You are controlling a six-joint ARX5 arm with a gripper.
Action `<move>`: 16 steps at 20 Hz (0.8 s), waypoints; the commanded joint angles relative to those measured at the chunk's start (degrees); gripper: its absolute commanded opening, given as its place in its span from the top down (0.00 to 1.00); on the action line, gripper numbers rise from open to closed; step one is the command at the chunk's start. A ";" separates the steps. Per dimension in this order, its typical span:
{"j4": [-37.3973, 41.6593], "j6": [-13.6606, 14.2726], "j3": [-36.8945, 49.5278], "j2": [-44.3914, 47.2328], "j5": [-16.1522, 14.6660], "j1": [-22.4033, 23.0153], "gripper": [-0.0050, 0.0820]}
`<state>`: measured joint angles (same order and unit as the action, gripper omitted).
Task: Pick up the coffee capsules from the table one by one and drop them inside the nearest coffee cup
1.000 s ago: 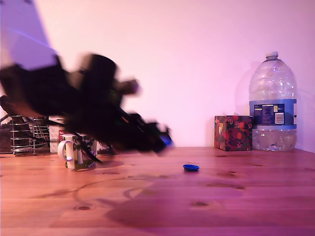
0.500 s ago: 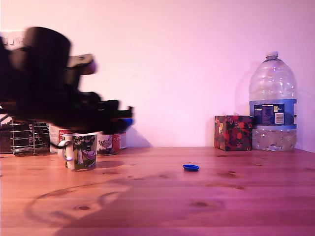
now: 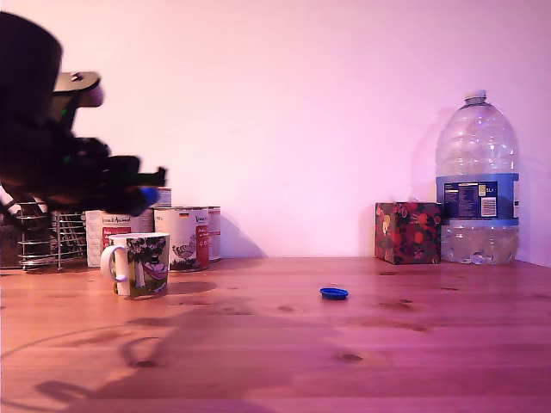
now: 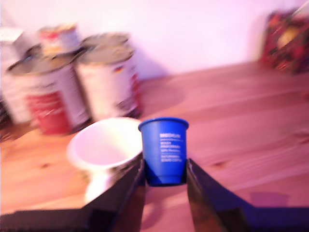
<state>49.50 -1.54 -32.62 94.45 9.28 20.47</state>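
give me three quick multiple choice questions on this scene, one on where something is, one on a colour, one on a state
1. In the exterior view, where is the coffee cup relative to the water bottle?
A. far to its left
B. right behind it
C. on top of it

2. What colour is the capsule in the pincer?
A. red
B. blue
C. white

3. What does the wrist view show inside the coffee cup?
A. several capsules
B. dark liquid
C. nothing in the visible part

Answers: 1 A, cup at the exterior view's left, bottle at its right. 2 B, the body between the fingers is deep blue. 3 C, only bare white interior shows.
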 commanded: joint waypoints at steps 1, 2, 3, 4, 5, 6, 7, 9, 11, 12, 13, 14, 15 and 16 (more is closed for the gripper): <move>-0.37 0.28 1.22 -0.72 0.07 -1.25 0.85; -0.44 0.31 1.22 -0.74 -0.20 -1.77 0.85; -0.44 0.46 1.22 -0.74 -0.42 -2.21 0.85; -0.46 0.57 1.20 -0.74 -0.46 -2.54 0.85; -0.68 0.57 1.18 -0.74 -0.81 -2.82 0.85; -1.03 0.57 1.11 -0.74 -1.64 -3.06 0.85; -2.12 0.57 0.76 -0.74 -2.47 -3.23 0.85; -5.84 0.94 -0.57 -0.74 -3.43 -3.26 0.85; -10.78 1.20 -3.06 -0.74 -3.50 -3.28 0.85; -12.85 1.70 -4.50 -0.74 -3.48 -3.28 0.85; -15.06 1.84 -5.81 -0.74 -3.50 -3.52 0.85; -17.27 1.81 -7.43 -0.74 -3.50 -3.80 0.85; -18.97 1.84 -8.81 -0.74 -3.54 -4.04 0.85; -21.55 1.79 -10.32 -0.74 -4.00 -4.28 0.85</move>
<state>29.06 0.03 -43.20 94.08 5.63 16.58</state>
